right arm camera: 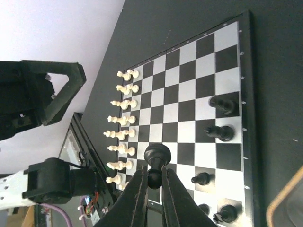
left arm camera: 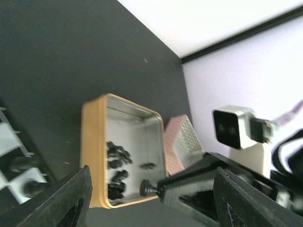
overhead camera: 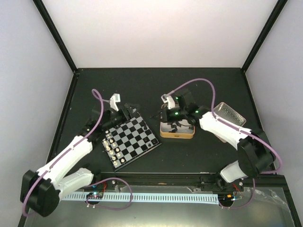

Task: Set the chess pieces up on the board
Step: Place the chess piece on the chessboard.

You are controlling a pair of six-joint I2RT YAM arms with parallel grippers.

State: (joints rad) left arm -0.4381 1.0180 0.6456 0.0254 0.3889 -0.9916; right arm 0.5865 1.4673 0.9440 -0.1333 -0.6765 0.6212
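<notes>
The board [overhead camera: 134, 137] lies left of centre, with cream-white pieces along its near-left edge and a few black chess pieces [right arm camera: 219, 132] along its right edge. My right gripper [right arm camera: 152, 172] is shut on a black pawn [right arm camera: 156, 153] and holds it above the table. In the top view the right gripper [overhead camera: 166, 117] hangs between the board and the gold-rimmed tin [overhead camera: 177, 135]. Several black pieces [left arm camera: 117, 163] lie in the tin [left arm camera: 92, 142]. My left gripper [overhead camera: 127, 112] is open and empty over the board's far corner; it also shows in the left wrist view [left arm camera: 154, 203].
The tin's textured lid [overhead camera: 229, 116] lies right of the tin, also in the left wrist view [left arm camera: 182, 142]. The cream-white pieces [right arm camera: 122, 118] stand in two rows. The black frame posts and white walls close in the table.
</notes>
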